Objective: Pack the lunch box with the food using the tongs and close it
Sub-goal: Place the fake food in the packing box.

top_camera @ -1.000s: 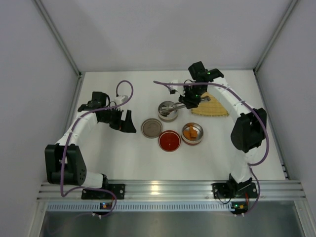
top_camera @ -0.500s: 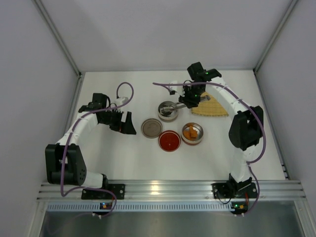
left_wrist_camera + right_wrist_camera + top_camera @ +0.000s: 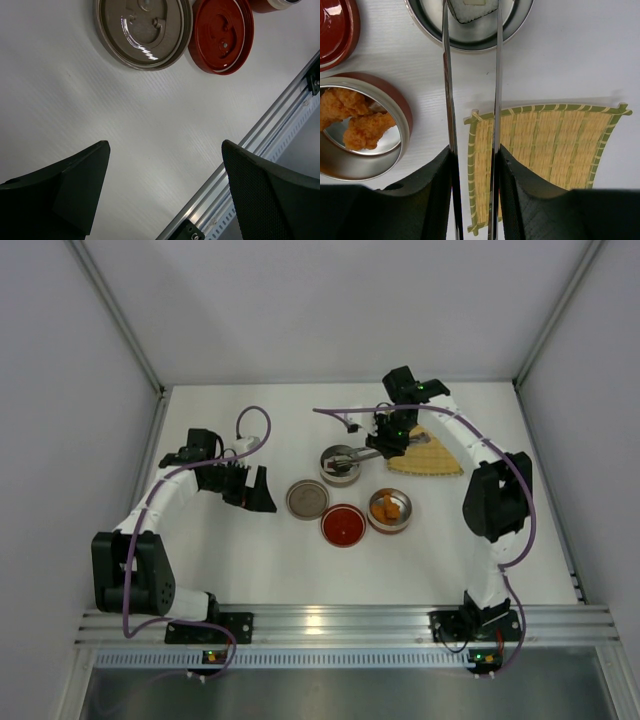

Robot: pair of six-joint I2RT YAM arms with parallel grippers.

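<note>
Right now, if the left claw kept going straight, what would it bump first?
Probably the silver lid, lying ahead of the open left gripper, with the red lid just beside it. Depth is unclear, so bare table might come first.

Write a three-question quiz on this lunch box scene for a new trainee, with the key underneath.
1. True or false: the left gripper holds the tongs.
2. Pick one: what sits between the tongs' tips? A) a lid B) a sushi roll C) the yellow mat
3. Count: how many fried pieces lie in the red-walled container?

Key: 1 false, the right gripper holds them and the left is open over bare table; 2 B; 3 two.
</note>
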